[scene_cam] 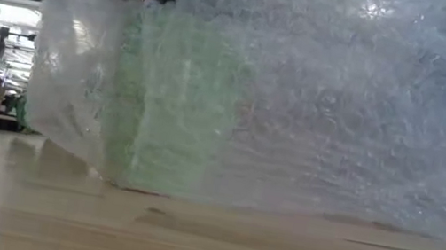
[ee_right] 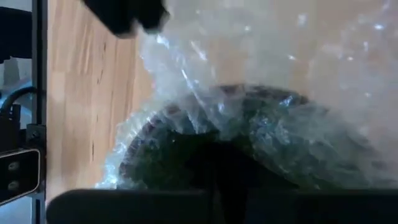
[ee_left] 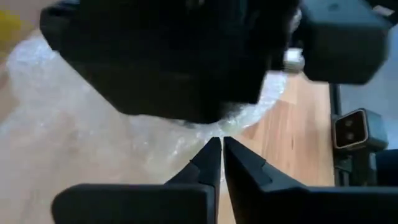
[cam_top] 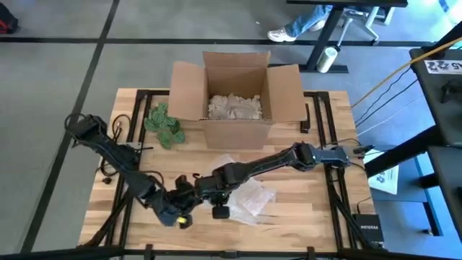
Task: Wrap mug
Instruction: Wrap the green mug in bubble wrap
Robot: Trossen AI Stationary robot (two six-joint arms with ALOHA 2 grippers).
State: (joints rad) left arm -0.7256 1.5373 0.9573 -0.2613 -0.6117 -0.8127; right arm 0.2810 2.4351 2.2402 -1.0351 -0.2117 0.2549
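mug (scene_cam: 174, 104): green, on its side under bubble wrap (scene_cam: 344, 99) near the bench (cam_top: 303, 217) middle, mostly covered | left gripper (ee_left: 221, 163): jaws closed, empty, tips at wrap edge, likely tucking | right gripper (cam_top: 219, 193): over mug, seemingly steadying it; jaws' state cannot be told | cardboard box (cam_top: 234, 90): open behind, probably for packing

The high view looks down at a slant from well above, taking in the whole wooden table (cam_top: 317, 209), both arms and the grey floor around. The low view sits at table-top height, facing level across the boards, with the bubble wrap (scene_cam: 316, 104) so close that it fills most of its field. Each wrist view looks forward past its own fingers, pressed very near that same bubble wrap (ee_left: 93, 130) (ee_right: 261, 68), which all four views share, over the table boards.
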